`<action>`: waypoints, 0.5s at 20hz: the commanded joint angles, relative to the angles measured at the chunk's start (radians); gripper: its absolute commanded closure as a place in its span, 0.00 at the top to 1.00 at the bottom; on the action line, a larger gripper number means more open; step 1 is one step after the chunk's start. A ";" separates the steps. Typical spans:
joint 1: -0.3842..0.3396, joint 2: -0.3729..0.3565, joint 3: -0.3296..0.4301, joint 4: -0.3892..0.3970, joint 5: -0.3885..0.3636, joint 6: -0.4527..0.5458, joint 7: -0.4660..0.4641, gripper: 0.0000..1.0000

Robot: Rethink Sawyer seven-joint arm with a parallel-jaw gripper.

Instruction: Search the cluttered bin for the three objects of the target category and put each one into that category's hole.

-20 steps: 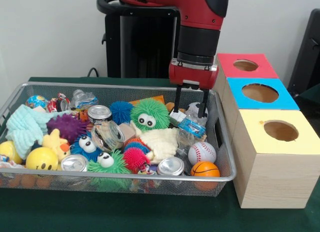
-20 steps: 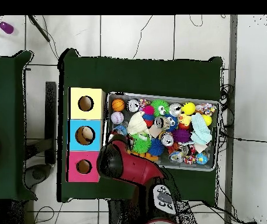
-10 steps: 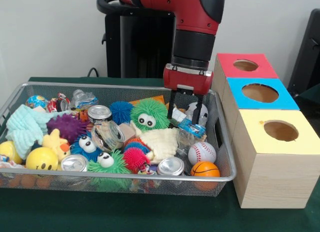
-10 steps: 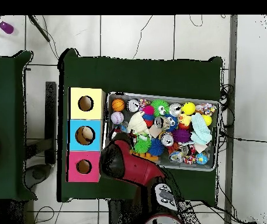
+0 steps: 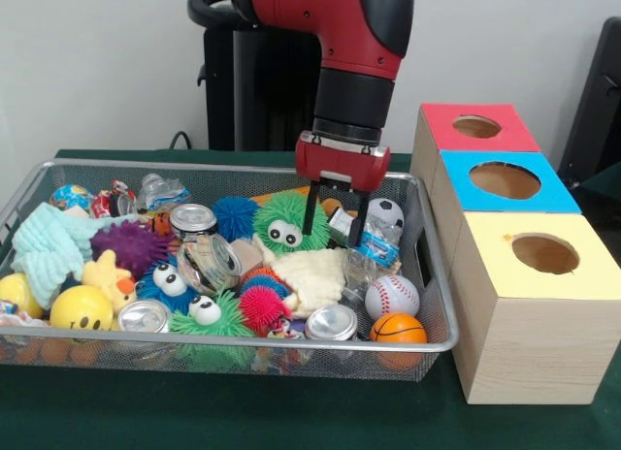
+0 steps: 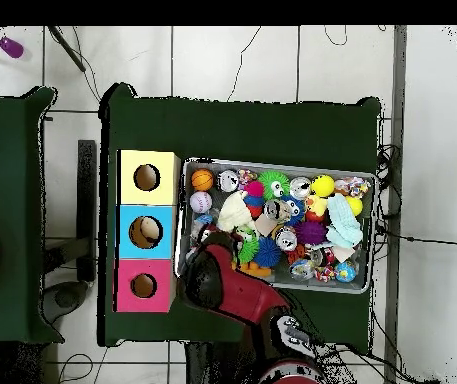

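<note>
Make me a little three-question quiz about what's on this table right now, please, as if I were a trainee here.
1. True or false: the fingers are open and hold nothing.
2. Which box is nearest the front-view camera? A red, B blue, C yellow.
3. Fill in: the orange ball in the mesh bin's front corner, beside the baseball, is a mini ______.

Key: 1 true; the fingers hang apart above the green fuzzy toy. 2 C. 3 basketball.
</note>
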 commanded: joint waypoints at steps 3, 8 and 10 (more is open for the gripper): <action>-0.002 0.037 0.097 0.052 0.062 -0.051 0.368 1.00; 0.016 0.023 0.088 0.062 0.099 -0.007 0.406 1.00; 0.030 0.018 0.077 0.058 0.109 0.008 0.407 1.00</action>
